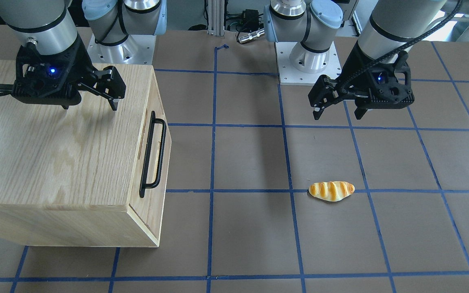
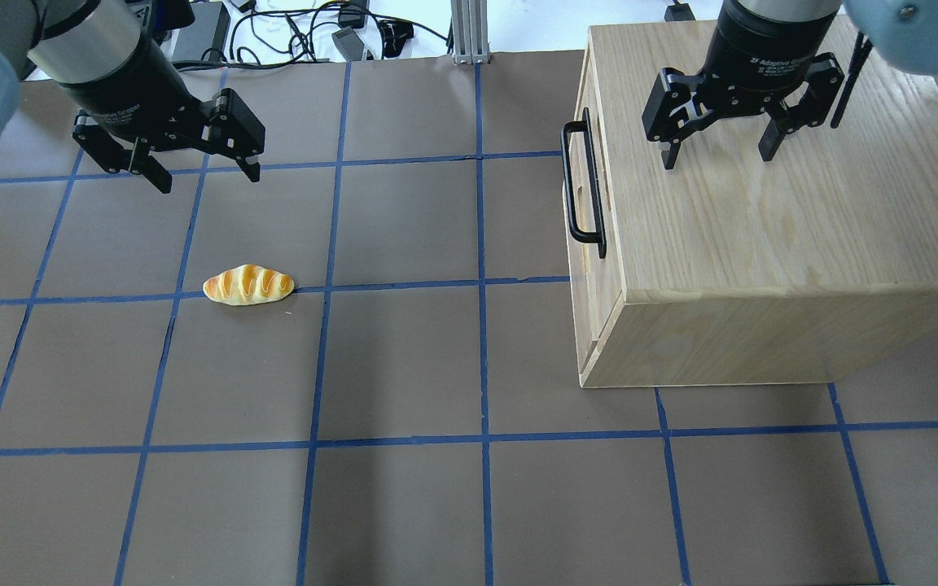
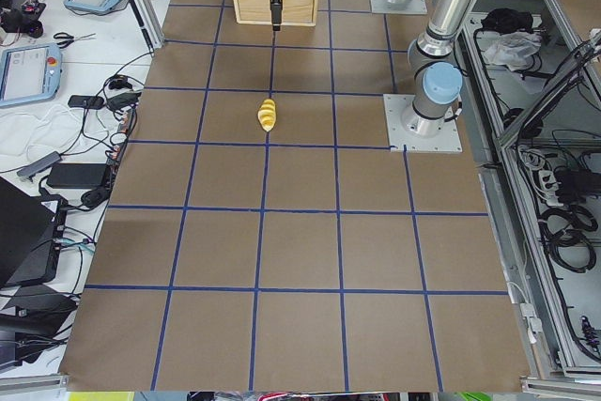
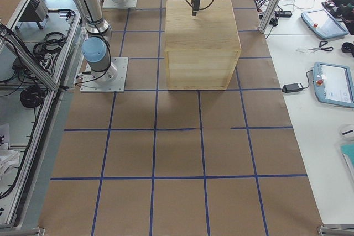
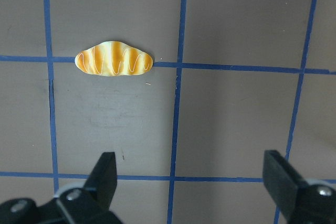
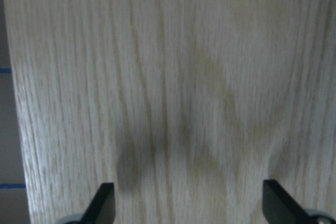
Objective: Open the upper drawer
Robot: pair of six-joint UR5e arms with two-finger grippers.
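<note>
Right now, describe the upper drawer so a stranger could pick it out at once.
Find the large oak cabinet, under the right gripper. On its face towards the table's middle, the upper drawer is the panel just below the top. It carries the only black bar handle in view.

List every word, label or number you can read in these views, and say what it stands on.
"2F Adaptive": white print on the body of the right gripper, overhead view. The rest of that line and the smaller line under it are too blurred to read.
White print on the left gripper: too blurred to read.
No text shows on the cabinet or the bread.
</note>
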